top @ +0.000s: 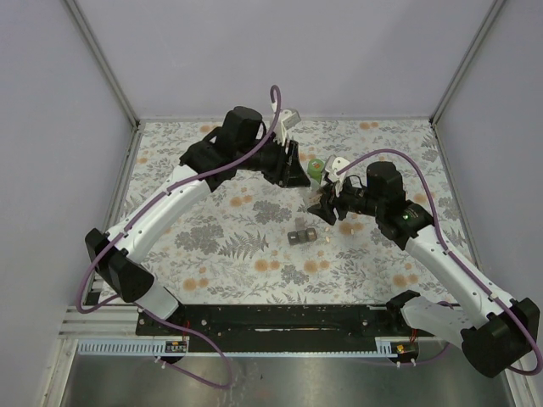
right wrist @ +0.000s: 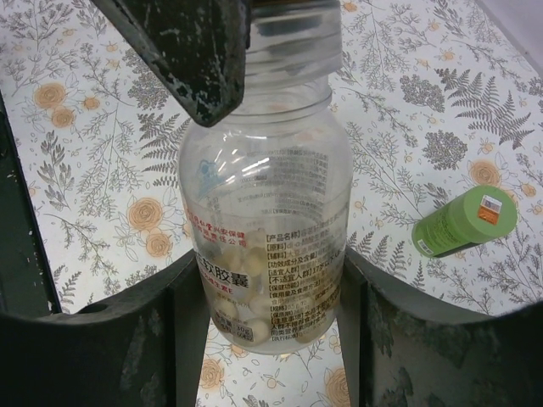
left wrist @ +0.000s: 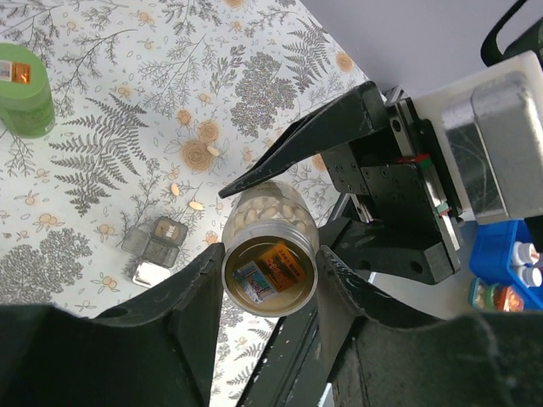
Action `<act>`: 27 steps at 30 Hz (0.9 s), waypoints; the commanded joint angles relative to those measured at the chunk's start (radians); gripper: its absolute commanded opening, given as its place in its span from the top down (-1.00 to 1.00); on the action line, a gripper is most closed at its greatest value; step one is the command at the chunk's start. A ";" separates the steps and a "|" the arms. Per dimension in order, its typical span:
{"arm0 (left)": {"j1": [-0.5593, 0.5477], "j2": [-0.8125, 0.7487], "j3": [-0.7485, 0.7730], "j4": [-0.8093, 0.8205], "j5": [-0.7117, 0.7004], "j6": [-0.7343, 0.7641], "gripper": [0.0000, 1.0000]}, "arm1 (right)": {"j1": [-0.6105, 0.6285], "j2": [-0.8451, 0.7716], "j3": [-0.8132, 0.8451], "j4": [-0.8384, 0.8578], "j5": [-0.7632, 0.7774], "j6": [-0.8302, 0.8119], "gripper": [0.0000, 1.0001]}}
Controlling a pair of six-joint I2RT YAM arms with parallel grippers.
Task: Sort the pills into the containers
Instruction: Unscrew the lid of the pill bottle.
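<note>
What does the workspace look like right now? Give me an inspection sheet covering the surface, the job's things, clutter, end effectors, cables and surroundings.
Surface: floral mat with a few loose pills lying on it.
Job's things: clear pill bottle, part full, held above the mat between both arms; green bottle, capped, on the mat; small compartment box beside the loose pills.
Clutter: blue holder with vials, seen in the left wrist view only.
End effectors: left end effector shut on the clear pill bottle's cap end; right end effector shut on its body.
Cables: purple cables loop along both arms.
Surroundings: pale walls and metal frame posts; nothing else seen.
</note>
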 commanded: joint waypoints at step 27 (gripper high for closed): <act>-0.004 -0.170 -0.045 0.039 0.082 0.434 -0.98 | 0.005 -0.010 0.022 0.036 -0.116 -0.012 0.97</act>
